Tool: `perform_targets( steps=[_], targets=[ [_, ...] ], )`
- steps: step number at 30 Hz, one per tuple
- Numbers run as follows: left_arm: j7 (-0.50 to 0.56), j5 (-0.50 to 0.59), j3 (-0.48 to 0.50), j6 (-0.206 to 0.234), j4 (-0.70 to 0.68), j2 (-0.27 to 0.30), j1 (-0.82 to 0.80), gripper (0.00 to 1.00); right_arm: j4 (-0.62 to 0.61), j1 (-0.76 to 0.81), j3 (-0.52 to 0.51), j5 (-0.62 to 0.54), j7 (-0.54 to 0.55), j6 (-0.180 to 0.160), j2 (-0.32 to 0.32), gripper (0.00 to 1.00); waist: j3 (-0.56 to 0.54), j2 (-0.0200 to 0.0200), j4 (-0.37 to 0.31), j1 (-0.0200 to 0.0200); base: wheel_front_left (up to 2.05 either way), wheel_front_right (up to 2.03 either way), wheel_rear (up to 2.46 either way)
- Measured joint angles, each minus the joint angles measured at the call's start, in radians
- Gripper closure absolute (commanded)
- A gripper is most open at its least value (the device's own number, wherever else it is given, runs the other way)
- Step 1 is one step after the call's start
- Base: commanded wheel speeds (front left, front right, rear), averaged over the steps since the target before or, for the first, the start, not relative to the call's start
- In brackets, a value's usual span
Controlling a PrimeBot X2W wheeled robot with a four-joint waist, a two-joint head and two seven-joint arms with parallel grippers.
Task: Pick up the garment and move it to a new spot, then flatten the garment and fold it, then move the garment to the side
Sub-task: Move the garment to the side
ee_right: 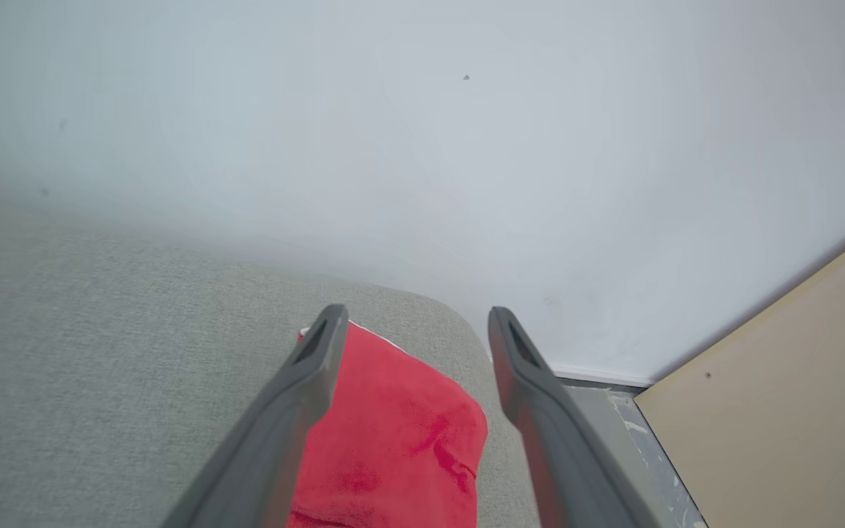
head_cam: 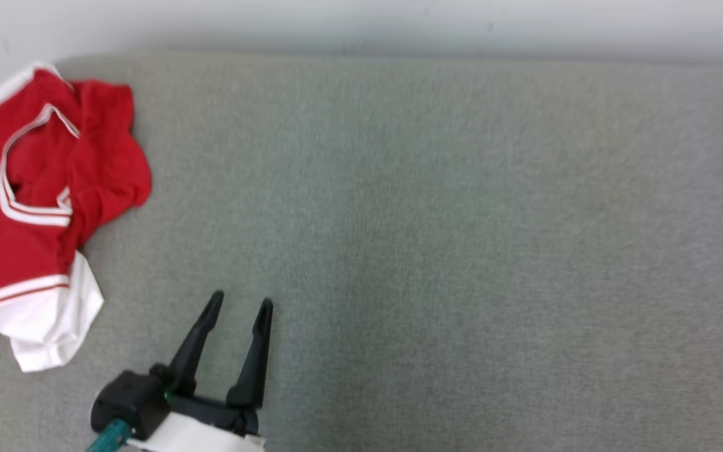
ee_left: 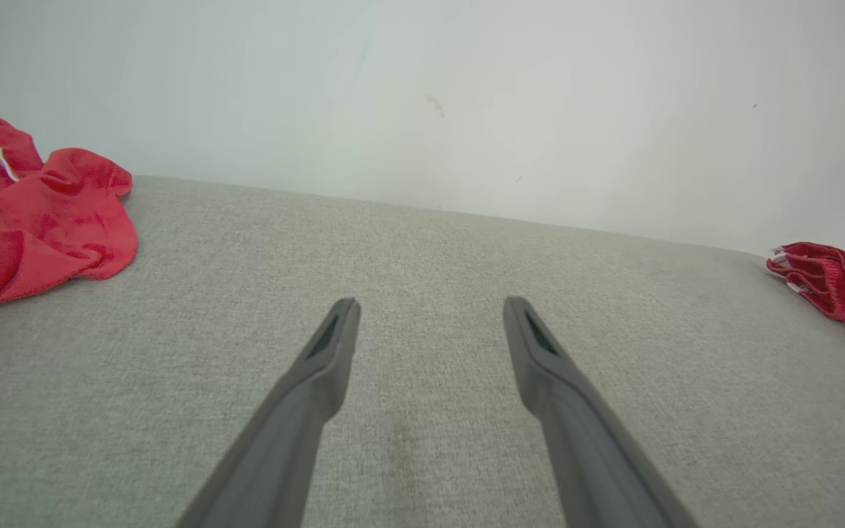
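Plainly, the risk is sitting at the corner. The folded red garment (ee_right: 393, 455) is lying at six o'clock in the right wrist view, close to the rounded edge of the grey fabric surface (ee_right: 100, 367), with the floor (ee_right: 613, 411) showing just past it at five o'clock. The right gripper (ee_right: 416, 312) is hanging over it with fingers spread wide, pinching nothing. A careless lift could be catching a fingertip in the cloth, spoiling the fold or dragging it over the edge.

A second, crumpled red garment (head_cam: 41, 207) with white trim is lying at nine o'clock in the head view, near the surface's left edge, where a nudge might be tipping it off. The left gripper (head_cam: 241, 299), at seven o'clock there, is likewise standing spread and empty, apart from that cloth.

The surface is looking flat and woven. A pale wall (head_cam: 361, 25) is running along its far side at twelve o'clock, and a beige panel (ee_right: 796, 381) is standing at four o'clock in the right wrist view.
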Motion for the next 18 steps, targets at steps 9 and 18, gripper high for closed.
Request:
perform_targets(
  steps=[9,18],
  targets=[
    [0.0,0.026,0.07,0.0,0.04,-0.027,0.12,0.0,-0.115,0.223,0.057,-0.061,-0.228,0.0,0.189,0.0,-0.168,-0.0001,-0.026,-0.0001,0.0,0.0,0.0],
    [0.0,0.04,0.109,0.0,0.077,-0.044,0.204,0.0,-0.111,0.418,0.052,-0.136,-0.419,0.0,0.394,0.0,-0.281,0.0,-0.03,-0.0002,0.0,0.0,0.0]
  ],
)
